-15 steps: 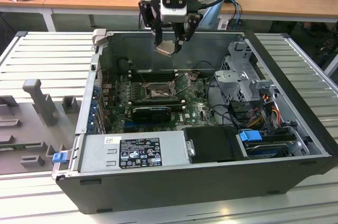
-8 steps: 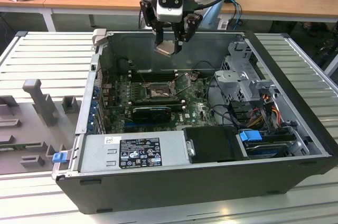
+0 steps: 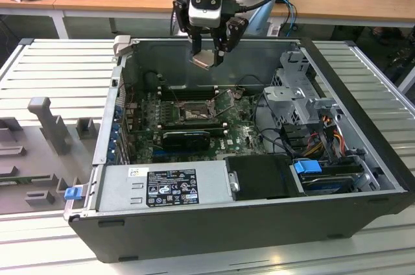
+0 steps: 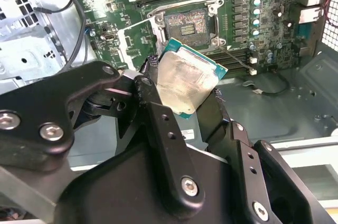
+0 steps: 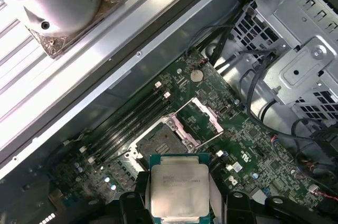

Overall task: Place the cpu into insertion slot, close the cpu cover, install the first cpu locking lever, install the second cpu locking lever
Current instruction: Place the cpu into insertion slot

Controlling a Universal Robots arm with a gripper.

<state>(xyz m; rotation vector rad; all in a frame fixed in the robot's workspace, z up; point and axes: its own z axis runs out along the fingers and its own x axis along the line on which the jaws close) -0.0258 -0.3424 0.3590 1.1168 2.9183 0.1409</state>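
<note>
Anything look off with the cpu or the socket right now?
The cpu, clamped in the gripper above the circuit board, sits tilted rather than flat, and its face carries a pale smear. The insertion slot lies open and looks normal.

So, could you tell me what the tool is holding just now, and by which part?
The chip, pinched at two opposite edges by the tool, with its pale face left bare.
</note>
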